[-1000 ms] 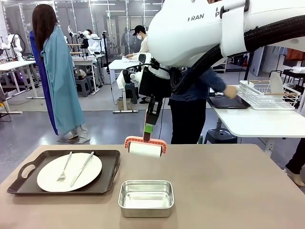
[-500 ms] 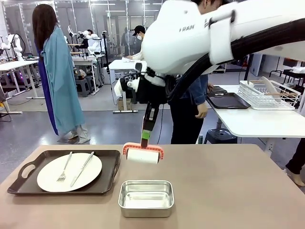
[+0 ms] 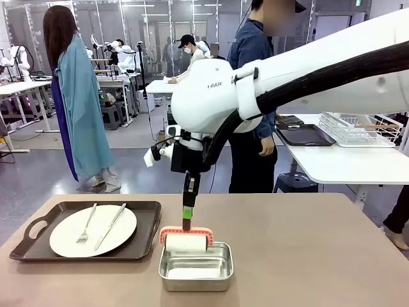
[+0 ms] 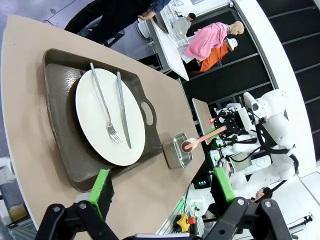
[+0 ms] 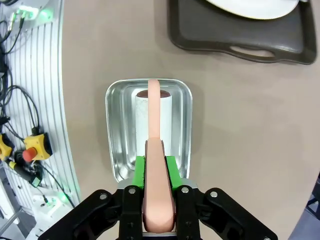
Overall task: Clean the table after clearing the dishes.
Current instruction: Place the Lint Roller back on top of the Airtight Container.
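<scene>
On the tan table (image 3: 307, 256) a dark brown tray (image 3: 38, 227) at the left carries a white plate (image 3: 64, 236) with a fork (image 3: 85, 225) and a knife (image 3: 110, 225). My right gripper (image 3: 187, 214) is shut on the salmon handle of a lint roller (image 3: 184, 242), whose white roll hangs just above the steel pan (image 3: 217, 272). From above, the right gripper (image 5: 156, 165) clamps the roller (image 5: 154, 110) over the pan (image 5: 117, 130). My left gripper (image 4: 161, 172) is open and holds nothing, above the near end of the tray (image 4: 55, 115) and plate (image 4: 87, 110).
A person stands just past the table's far edge, behind my right arm. On the white side table at the right lie another dark tray (image 3: 305, 135) and a white wire rack (image 3: 358, 128). The table's right half is bare.
My right arm has lowered the roller toward the pan. The person has drawn a hand back from the side table.
</scene>
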Controlling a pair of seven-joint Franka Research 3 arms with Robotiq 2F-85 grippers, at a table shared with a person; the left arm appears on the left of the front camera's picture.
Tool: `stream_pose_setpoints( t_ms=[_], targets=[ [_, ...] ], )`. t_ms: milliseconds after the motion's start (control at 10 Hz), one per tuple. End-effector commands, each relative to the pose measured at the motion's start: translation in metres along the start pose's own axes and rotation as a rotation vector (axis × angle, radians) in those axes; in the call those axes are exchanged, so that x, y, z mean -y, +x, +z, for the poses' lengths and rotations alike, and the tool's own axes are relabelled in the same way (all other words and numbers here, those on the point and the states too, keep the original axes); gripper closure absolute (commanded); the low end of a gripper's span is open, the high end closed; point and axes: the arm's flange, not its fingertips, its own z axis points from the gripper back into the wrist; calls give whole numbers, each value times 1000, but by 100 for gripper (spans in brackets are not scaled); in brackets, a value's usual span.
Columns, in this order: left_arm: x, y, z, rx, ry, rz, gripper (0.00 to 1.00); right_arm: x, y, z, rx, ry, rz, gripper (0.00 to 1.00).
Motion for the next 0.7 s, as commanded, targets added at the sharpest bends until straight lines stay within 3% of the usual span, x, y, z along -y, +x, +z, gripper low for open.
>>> stream_pose_setpoints(
  t_ms=[0, 600],
  targets=[
    [3, 2, 2, 18, -15, 14, 0, 7, 7, 1, -57, 30, 29, 79],
    [3, 2, 2, 18, -15, 14, 0, 58, -4, -44, -57, 1, 19, 79]
  ],
)
